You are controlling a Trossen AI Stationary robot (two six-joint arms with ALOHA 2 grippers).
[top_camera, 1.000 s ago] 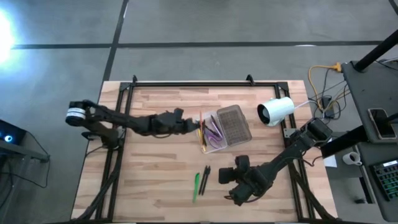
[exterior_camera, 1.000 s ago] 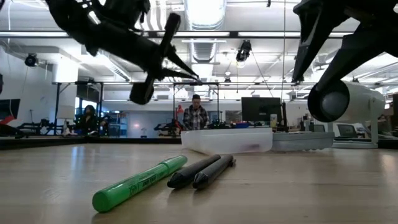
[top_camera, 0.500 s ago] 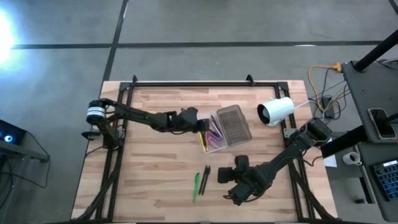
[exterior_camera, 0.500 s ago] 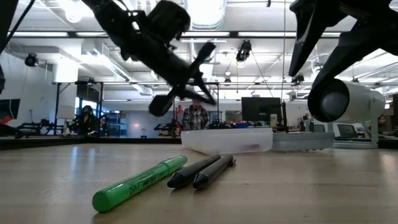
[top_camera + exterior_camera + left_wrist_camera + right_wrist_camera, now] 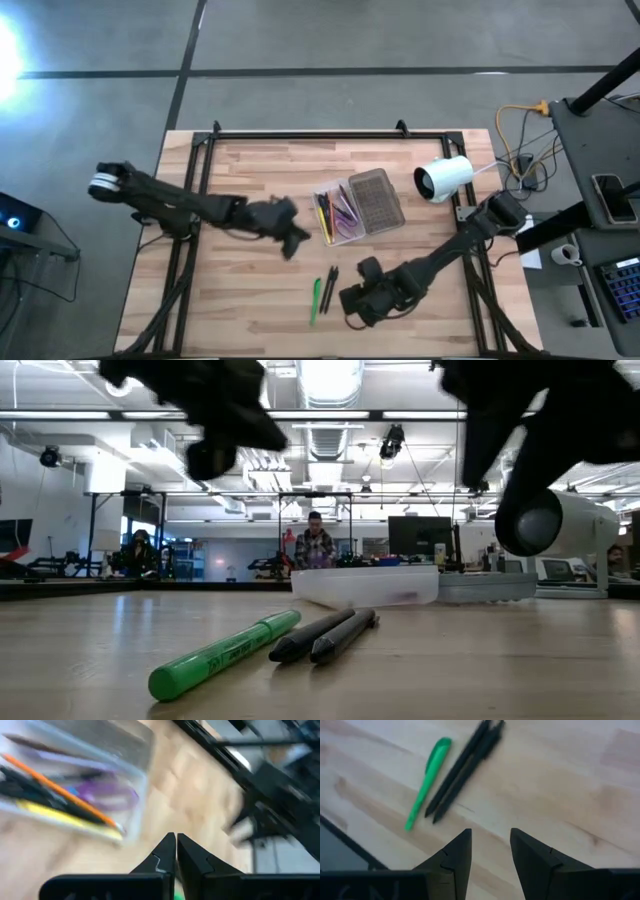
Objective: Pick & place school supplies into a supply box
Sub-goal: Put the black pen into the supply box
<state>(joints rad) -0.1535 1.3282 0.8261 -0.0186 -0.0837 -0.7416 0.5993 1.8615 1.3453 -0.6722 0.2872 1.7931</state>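
The supply box's clear tray (image 5: 335,214) sits mid-table with its grey lid (image 5: 376,199) folded open on the right. Yellow, orange, black and purple supplies lie inside; the left wrist view shows the box (image 5: 131,777) with an orange pencil (image 5: 60,790) and purple scissors (image 5: 107,797). A green pen (image 5: 316,298) and two black pens (image 5: 330,287) lie flat on the wood nearer the near edge. My left gripper (image 5: 292,242) is shut and empty, left of the tray. My right gripper (image 5: 490,851) hovers open just right of the loose pens (image 5: 462,770), touching nothing.
A white cylindrical camera (image 5: 443,178) stands at the table's right, past the lid. A black frame rail (image 5: 310,136) runs along the far edge. Bare wood lies between the left arm and the loose pens. In the low view people show in the room behind.
My left gripper first reached right to the tray's left edge, then drew back toward the table's near-left, away from the box. My right gripper has shifted toward the table's left, closer to the black and green pens. The loose pens have stayed put.
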